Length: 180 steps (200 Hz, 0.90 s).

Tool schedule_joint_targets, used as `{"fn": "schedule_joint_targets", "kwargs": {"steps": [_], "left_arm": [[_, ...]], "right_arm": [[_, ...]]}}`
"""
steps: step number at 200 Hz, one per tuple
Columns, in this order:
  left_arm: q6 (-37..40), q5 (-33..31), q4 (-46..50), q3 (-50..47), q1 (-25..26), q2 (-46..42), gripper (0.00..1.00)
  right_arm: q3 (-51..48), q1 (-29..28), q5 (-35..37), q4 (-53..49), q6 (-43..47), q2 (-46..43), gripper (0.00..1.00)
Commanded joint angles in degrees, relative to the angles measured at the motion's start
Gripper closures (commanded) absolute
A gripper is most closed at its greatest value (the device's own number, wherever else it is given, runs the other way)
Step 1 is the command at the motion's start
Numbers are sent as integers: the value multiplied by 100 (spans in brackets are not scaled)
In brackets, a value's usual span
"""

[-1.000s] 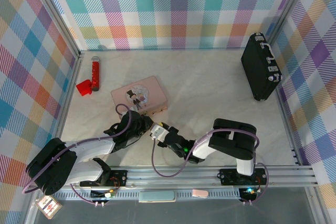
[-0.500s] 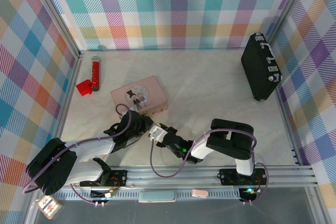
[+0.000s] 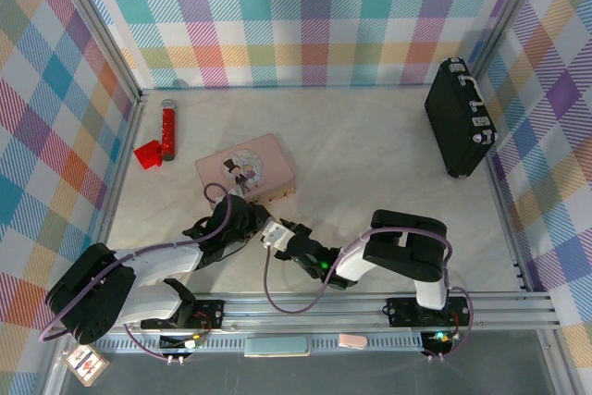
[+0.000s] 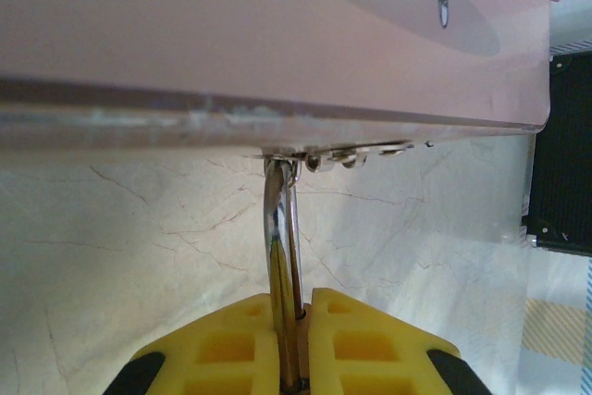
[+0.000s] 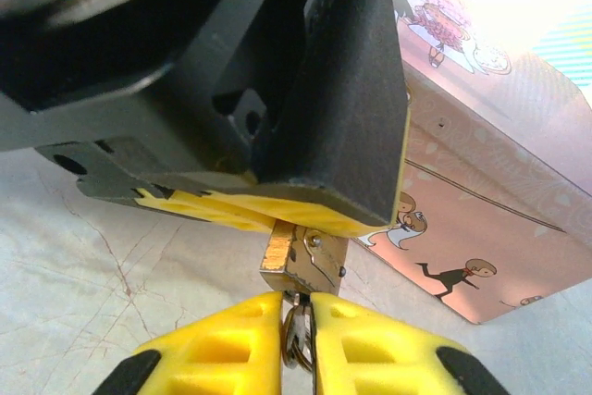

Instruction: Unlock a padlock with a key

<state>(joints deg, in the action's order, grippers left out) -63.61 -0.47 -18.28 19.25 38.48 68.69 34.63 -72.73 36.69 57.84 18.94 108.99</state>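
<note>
In the right wrist view we lose the top of the padlock behind the left gripper and its black finger; in the left wrist view its body vanishes between the yellow pads. Most of the key sits buried in the right gripper. The pink box runs off the frame, blurred.

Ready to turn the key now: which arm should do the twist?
Likely right. The right gripper pinches the key just under the brass padlock, while the left gripper clamps the lock's body at the pink box latch, steadying the lock.
</note>
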Motion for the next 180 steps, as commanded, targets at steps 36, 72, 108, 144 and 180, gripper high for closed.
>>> {"fn": "schedule_joint_targets", "kwargs": {"steps": [36,72,108,144,180], "left_arm": [[68,100,-500,89,-21,-258,100],[60,84,-544,93,-20,-263,100],[42,84,-528,95,-25,-309,100],[51,71,-492,97,-25,-369,100],[60,87,-498,97,-24,-365,100]], "right_arm": [[42,-18,190,112,-205,-9,89],[22,-22,356,68,-329,-44,89],[14,-20,357,100,-365,-37,85],[42,-20,518,95,-366,-1,85],[44,-21,531,95,-397,-14,88]]}}
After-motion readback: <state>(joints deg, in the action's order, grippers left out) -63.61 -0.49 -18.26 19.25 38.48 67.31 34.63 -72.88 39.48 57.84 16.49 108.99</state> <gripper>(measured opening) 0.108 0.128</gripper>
